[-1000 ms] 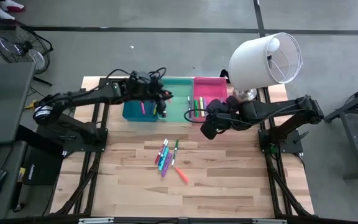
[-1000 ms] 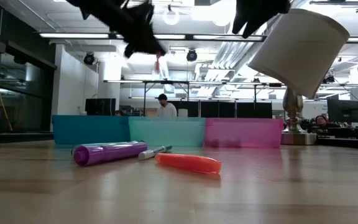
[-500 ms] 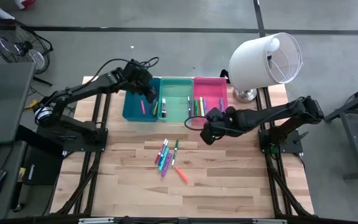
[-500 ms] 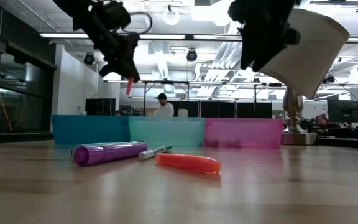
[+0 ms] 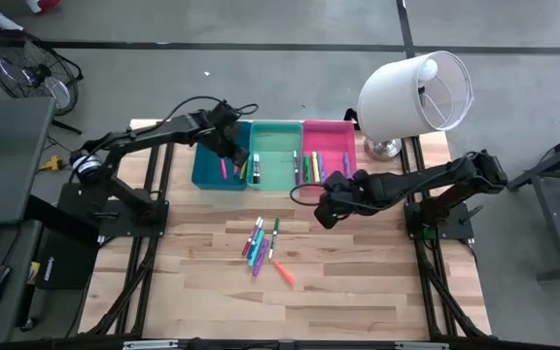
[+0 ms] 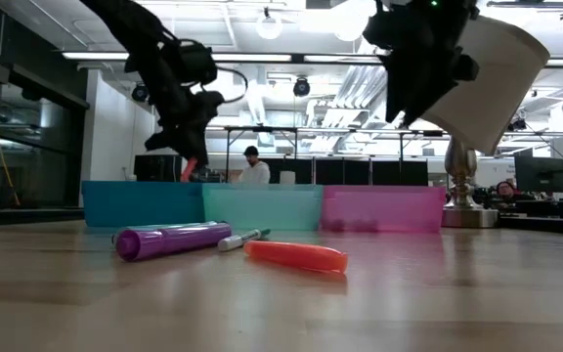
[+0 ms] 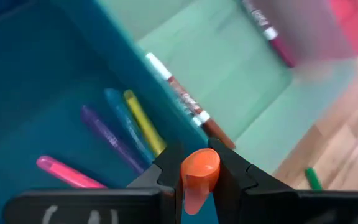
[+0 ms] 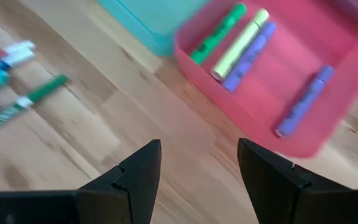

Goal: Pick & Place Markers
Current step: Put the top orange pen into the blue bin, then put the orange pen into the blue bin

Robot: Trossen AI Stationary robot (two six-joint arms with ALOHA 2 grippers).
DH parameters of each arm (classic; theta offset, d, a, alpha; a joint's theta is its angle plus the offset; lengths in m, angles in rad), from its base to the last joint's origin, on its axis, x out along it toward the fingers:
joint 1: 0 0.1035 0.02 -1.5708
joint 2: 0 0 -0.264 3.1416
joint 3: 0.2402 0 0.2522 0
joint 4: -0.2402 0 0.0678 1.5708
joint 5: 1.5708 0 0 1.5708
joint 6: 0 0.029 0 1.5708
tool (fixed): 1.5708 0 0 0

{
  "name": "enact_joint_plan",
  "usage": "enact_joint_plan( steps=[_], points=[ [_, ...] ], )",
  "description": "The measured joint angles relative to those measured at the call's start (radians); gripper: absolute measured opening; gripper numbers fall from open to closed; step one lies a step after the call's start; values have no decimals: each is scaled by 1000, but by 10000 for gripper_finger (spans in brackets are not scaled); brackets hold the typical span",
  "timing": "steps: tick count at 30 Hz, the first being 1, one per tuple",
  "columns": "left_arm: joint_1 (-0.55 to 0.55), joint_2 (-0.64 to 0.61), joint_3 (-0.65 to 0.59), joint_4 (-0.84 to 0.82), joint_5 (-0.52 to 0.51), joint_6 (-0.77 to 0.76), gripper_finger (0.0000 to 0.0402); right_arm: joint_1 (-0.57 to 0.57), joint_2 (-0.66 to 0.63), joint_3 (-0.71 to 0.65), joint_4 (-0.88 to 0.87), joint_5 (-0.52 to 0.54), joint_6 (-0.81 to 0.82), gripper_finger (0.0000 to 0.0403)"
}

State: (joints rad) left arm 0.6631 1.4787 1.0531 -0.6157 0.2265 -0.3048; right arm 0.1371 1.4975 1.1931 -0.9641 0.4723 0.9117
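My left gripper [image 5: 233,156] hangs over the blue bin [image 5: 205,173], shut on an orange marker [image 7: 199,176]. Pink, purple, blue and yellow markers [image 7: 114,134] lie on that bin's floor. My right gripper [image 8: 197,180] stands open above bare table in front of the pink bin [image 5: 331,129], with nothing between its fingers. Several loose markers [image 5: 259,243] lie on the table's middle, an orange one [image 5: 285,273] nearest the front. The mint bin [image 5: 276,180] and the pink bin also hold markers. My left gripper pinches the orange marker between its two fingers; the marker's rounded end [image 7: 201,167] shows between them. The fingers slant down from above. The marker is lifted clear, and its lower end [image 6: 189,168] points down just above the blue bin's rim.
The three bins stand side by side at the table's far edge. A lamp with a white shade [image 5: 416,92] stands at the far right corner. Bare wood [image 5: 358,292] lies in front of and beside the loose markers.
My left gripper has swung toward the table's left edge and sunk over the blue bin, tipping and rolling as it went, with the orange marker still between its fingers. My right gripper has come down toward the table in front of the pink bin, staying open.
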Motion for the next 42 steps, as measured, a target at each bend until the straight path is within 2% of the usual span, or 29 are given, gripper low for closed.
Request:
enact_joint_plan(
  steps=[4, 16, 19, 23, 27, 34, 42],
  points=[
    [5, 42, 0, -36, -7, -39, 48, 9, 0, 0, -70, 23, 32, 201],
    [5, 127, 0, -72, -171, -124, 48, 17, 0, 0, -139, 24, 38, 201],
    [5, 128, 0, -73, -189, -135, 68, 27, -1, 0, -171, 23, 56, 201],
    [5, 128, 0, -72, -192, -144, 117, 46, -20, 0, -177, 38, 56, 201],
    [5, 128, 0, -73, -177, -145, 141, 50, -48, 0, -185, 58, 52, 201],
    [5, 128, 0, -73, -150, -135, 148, 49, -110, -18, -168, 97, 45, 201],
    [4, 91, 28, -89, -119, -62, 149, 56, -230, -228, 26, 46, 78, 201]
  ],
)
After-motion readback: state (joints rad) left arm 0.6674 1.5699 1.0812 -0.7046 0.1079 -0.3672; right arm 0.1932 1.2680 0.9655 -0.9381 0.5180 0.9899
